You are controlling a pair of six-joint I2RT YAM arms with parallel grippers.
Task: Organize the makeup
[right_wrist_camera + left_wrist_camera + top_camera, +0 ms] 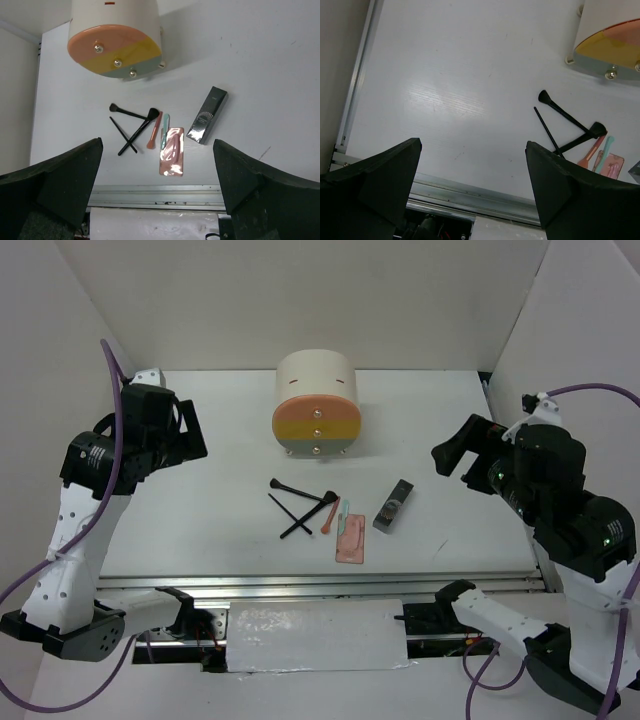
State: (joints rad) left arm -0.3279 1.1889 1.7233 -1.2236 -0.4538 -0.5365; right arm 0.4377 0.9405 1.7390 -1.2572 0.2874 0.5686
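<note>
Looking down, we see the brushes [297, 505], pink stick [331, 515], teal stick [344, 509], palette [350, 540] and case [393, 507] lying mid-table [200, 525], before the drum box [318, 390]. The case lies nearest our right tool [455, 458], inward and below it, its long axis slanting near-left to far-right. Both tools hover high, fingers spread, holding nothing; the left tool [192, 432] faces bare table.

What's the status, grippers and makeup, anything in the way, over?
Left gripper open, empty; right gripper open, empty. Makeup loose on table: brushes, orange-pink stick, teal stick, pink palette, grey case. Drawer box behind, drawers shut; nothing blocking.
</note>
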